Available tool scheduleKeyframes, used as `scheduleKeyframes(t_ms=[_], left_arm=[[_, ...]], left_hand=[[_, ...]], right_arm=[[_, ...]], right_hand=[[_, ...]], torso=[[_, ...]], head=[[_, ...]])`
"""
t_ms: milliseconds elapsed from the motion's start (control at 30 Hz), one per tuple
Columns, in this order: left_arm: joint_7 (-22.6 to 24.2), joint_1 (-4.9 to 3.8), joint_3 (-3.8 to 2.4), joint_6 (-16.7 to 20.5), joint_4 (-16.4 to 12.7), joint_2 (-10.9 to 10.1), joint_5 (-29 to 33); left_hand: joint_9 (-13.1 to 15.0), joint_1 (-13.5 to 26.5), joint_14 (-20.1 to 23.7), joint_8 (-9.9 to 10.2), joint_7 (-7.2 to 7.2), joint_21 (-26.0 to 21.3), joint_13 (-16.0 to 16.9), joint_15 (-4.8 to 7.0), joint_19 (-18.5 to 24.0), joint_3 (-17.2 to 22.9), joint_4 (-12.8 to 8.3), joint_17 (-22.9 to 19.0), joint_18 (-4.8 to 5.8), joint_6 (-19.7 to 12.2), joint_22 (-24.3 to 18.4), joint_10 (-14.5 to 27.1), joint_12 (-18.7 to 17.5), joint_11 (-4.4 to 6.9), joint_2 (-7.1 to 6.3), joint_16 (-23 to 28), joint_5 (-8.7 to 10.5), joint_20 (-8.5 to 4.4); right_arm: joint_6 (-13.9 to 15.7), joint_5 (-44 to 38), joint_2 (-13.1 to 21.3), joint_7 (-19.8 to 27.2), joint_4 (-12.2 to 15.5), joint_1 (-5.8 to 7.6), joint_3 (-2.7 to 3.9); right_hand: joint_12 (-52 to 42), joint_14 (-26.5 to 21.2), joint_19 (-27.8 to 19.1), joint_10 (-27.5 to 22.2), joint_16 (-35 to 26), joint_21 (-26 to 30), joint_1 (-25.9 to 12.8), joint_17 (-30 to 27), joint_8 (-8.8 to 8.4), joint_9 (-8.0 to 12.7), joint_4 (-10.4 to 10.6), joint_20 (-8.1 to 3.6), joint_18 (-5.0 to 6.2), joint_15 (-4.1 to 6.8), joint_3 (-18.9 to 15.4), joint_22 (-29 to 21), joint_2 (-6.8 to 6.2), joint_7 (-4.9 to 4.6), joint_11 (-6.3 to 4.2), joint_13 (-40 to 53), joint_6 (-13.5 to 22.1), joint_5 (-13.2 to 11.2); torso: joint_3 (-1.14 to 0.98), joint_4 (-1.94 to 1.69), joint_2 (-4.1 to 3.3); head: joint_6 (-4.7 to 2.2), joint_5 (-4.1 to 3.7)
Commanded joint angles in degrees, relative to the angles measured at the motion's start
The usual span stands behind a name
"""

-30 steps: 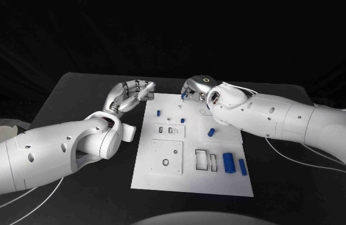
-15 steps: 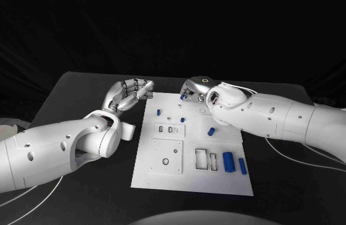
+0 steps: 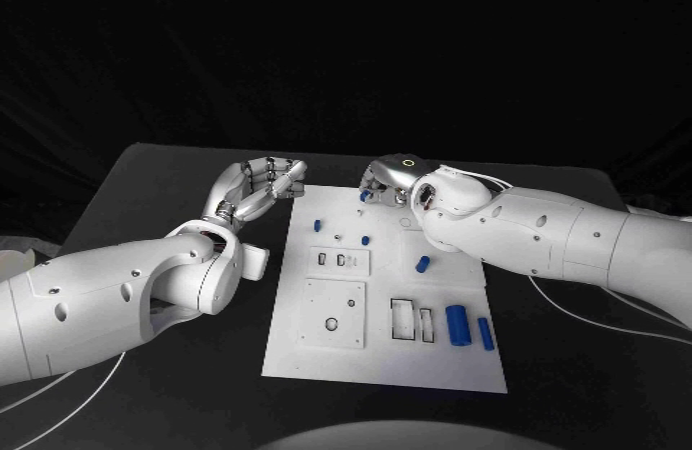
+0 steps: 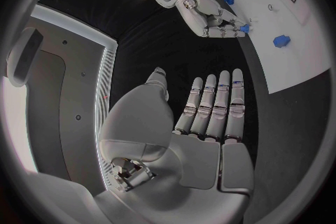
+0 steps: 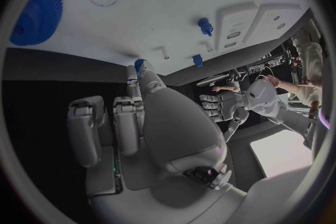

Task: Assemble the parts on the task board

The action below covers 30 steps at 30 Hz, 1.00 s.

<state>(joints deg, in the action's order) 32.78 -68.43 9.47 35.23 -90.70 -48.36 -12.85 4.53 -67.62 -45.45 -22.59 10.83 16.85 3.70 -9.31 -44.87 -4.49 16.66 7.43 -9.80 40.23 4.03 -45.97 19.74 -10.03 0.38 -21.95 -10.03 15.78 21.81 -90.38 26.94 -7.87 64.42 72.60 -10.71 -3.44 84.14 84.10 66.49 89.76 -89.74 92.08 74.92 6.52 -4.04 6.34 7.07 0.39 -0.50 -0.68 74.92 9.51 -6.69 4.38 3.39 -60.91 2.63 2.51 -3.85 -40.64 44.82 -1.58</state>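
My right hand [image 3: 387,182] pinches a small blue part [image 3: 364,196] at the board's [image 3: 378,365] 12 o'clock edge. It looks light, stiff and slippery, so I'd grip its sides. Left hand [image 3: 263,188] hovers empty off the board at 10 o'clock, fingers loosely apart.

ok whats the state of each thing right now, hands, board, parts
left hand: empty, fingers apart, off the board's far left corner
right hand: fingertips pinch a small blue part at the board's far edge
board: flat on the table
two long blue parts: lying side by side, near right
short blue part: lying loose, mid right
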Motion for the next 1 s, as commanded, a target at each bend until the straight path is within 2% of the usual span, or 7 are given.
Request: scheduleKeyframes(t_ms=[33,200,300,500,733,867,1000], left_arm=[[0.29,-0.12,-0.06,0.13,-0.04,0.18,-0.31],[0.23,-0.12,-0.06,0.12,-0.03,0.19,-0.31],[0.17,-0.12,-0.06,0.14,0.0,0.18,-0.31],[0.04,-0.13,-0.06,0.11,0.07,0.21,-0.31],[0.01,-0.13,-0.06,0.05,0.55,0.51,-0.31],[0.04,-0.13,-0.05,0.01,0.96,0.69,-0.31],[0.12,-0.12,-0.04,-0.06,1.61,1.03,-0.31]], left_hand=[[0.08,0.04,0.42,0.3,1.89,-0.27,0.01,0.08,0.47,-0.43,0.03,0.09,-0.65,0.4,-0.07,-0.16,-0.32,-0.25,0.43,0.29,-0.02,0.06],[0.08,0.01,0.43,0.32,1.89,-0.28,0.01,0.08,0.49,-0.44,0.04,0.1,-0.65,0.41,-0.07,-0.16,-0.32,-0.25,0.47,0.28,-0.04,0.06],[0.08,-0.02,0.45,0.35,1.88,-0.3,0.01,0.08,0.5,-0.45,0.04,0.1,-0.65,0.42,-0.08,-0.16,-0.33,-0.25,0.51,0.27,-0.06,0.07],[0.09,-0.07,0.47,0.38,1.88,-0.32,0.0,0.07,0.53,-0.46,0.04,0.1,-0.65,0.43,-0.08,-0.16,-0.33,-0.25,0.56,0.26,-0.08,0.07],[0.09,-0.09,0.48,0.4,1.88,-0.33,0.0,0.07,0.54,-0.46,0.04,0.1,-0.65,0.44,-0.08,-0.16,-0.34,-0.25,0.57,0.26,-0.09,0.08],[0.09,-0.09,0.48,0.4,1.88,-0.33,0.0,0.07,0.54,-0.46,0.04,0.1,-0.65,0.44,-0.08,-0.16,-0.34,-0.25,0.57,0.26,-0.09,0.08],[0.09,-0.09,0.48,0.4,1.88,-0.33,0.0,0.07,0.54,-0.46,0.04,0.1,-0.65,0.44,-0.08,-0.16,-0.34,-0.25,0.57,0.26,-0.09,0.08]], right_arm=[[-2.5,-0.87,-0.21,-0.67,-0.24,-0.21,-0.13],[-2.93,-0.94,-0.5,-1.14,-0.56,-0.21,-0.13],[-3.69,-1.01,-0.64,-1.72,-0.69,-0.21,-0.12],[-3.66,-1.02,-0.56,-2.21,-0.56,-0.21,-0.13],[-0.16,0.02,0.65,-1.98,0.93,-0.21,-0.13],[3.4,3.0,2.54,-1.41,3.27,0.0,-0.13],[6.88,11.87,6.28,0.22,7.81,1.31,-0.13]], right_hand=[[0.06,5.86,5.9,-0.69,0.24,-0.26,0.19,15.08,-0.19,-0.42,0.28,0.0,-0.39,-0.23,0.38,15.08,-0.56,0.02,0.08,-0.01,0.15,0.31],[0.07,5.86,5.9,-1.54,0.24,-0.26,0.05,15.08,-0.7,-0.27,0.58,0.17,-0.39,-0.42,0.67,15.08,-0.91,0.01,0.3,-0.01,0.57,0.3],[0.16,5.86,5.9,-3.88,0.24,-0.26,-0.43,15.08,-1.8,0.09,1.1,0.55,-0.39,-1.07,0.63,15.08,-1.69,0.25,1.15,-0.05,2.07,0.25],[0.03,5.71,5.9,-8.73,0.13,-0.26,-2.53,14.31,-3.15,0.49,2.06,1.85,-0.39,-2.4,-0.85,15.08,-4.96,0.89,2.67,0.06,8.56,0.21],[-0.05,5.72,5.9,-13.72,0.15,-0.26,-7.21,14.45,-3.06,0.41,3.28,2.69,-0.39,-3.03,-3.32,15.08,-8.5,-0.77,3.7,0.16,16.36,0.09],[-0.18,5.68,5.9,-14.05,0.12,-0.26,-8.1,14.26,-2.71,0.15,3.79,2.9,-0.39,-3.21,-3.11,15.08,-8.86,-1.63,3.87,0.23,15.44,0.09],[-0.42,5.68,5.9,-13.69,0.12,-0.26,-8.49,14.26,-2.04,-0.21,4.24,2.86,-0.39,-3.0,-2.44,15.08,-7.96,-3.66,3.54,0.32,13.64,0.1]], torso=[[0.01,-0.05,0.04],[-0.03,-0.01,0.06],[-0.01,-0.05,0.08],[-0.01,-0.03,0.07],[-0.06,-0.03,0.07],[-0.1,0.07,0.13],[-0.12,0.13,0.17]], head=[[0.09,-0.14],[0.04,-0.1],[0.06,-0.09],[0.02,-0.07],[-0.08,0.04],[-0.2,0.34],[-0.48,0.18]])
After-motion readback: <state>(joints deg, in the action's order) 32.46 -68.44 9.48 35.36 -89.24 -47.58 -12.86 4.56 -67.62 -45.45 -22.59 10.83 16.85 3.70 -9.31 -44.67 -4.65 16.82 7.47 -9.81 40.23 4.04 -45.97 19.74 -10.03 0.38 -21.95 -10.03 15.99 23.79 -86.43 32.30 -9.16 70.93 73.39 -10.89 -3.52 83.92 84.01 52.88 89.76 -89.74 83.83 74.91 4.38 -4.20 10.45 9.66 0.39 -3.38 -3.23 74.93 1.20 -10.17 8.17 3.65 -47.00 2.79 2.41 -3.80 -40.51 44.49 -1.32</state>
